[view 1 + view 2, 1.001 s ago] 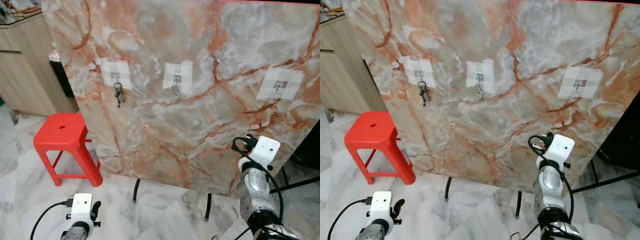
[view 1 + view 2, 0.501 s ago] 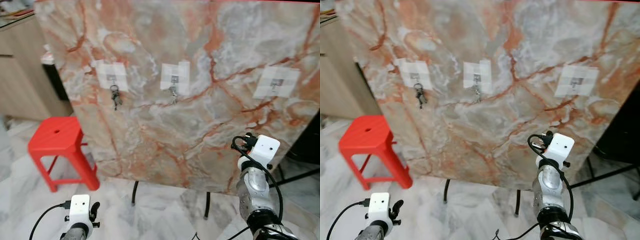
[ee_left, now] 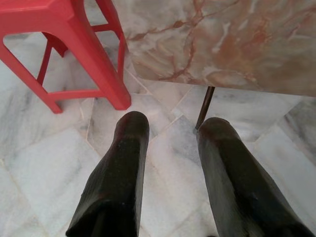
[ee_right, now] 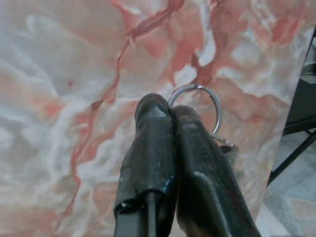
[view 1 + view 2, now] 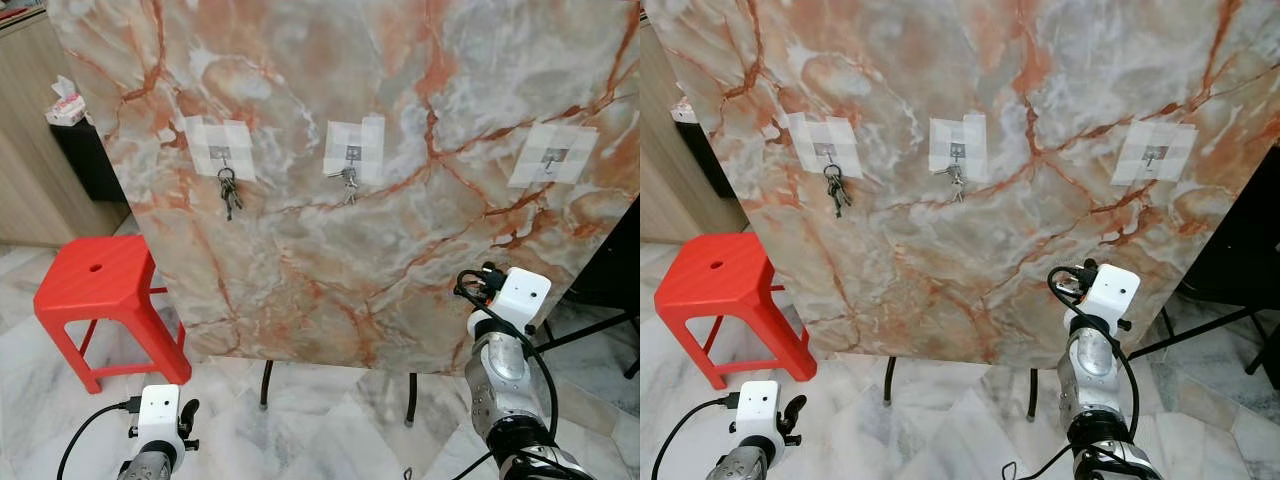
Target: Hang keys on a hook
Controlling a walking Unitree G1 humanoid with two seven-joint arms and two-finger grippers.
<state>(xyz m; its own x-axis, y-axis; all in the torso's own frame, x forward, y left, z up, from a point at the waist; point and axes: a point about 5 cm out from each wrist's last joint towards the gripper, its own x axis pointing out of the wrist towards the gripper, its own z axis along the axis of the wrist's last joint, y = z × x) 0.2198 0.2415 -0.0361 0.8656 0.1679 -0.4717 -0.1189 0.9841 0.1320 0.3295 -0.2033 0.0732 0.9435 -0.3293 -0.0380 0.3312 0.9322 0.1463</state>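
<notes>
The right tool (image 4: 170, 113) is pressed together on a key ring (image 4: 197, 106), pinching it at the fingertips. The ring stands up past the tips with its flat face toward the camera; the keys hang behind the fingers and are mostly hidden, only a dark bit showing by the right finger. In the eye views the tool itself is hidden behind its white wrist housing, low before the board (image 5: 330, 280).

The marble board stands tilted on thin black legs. Three taped hooks sit in a row: the left hook (image 5: 222, 155) carries a dark bunch, the middle hook (image 5: 352, 155) a small bunch, the right hook (image 5: 552, 157) is bare, above the right arm with open board between.

The left tool (image 3: 170, 143) hangs low over the floor (image 3: 163, 163), fingers spread, near a red stool (image 5: 90, 290).
</notes>
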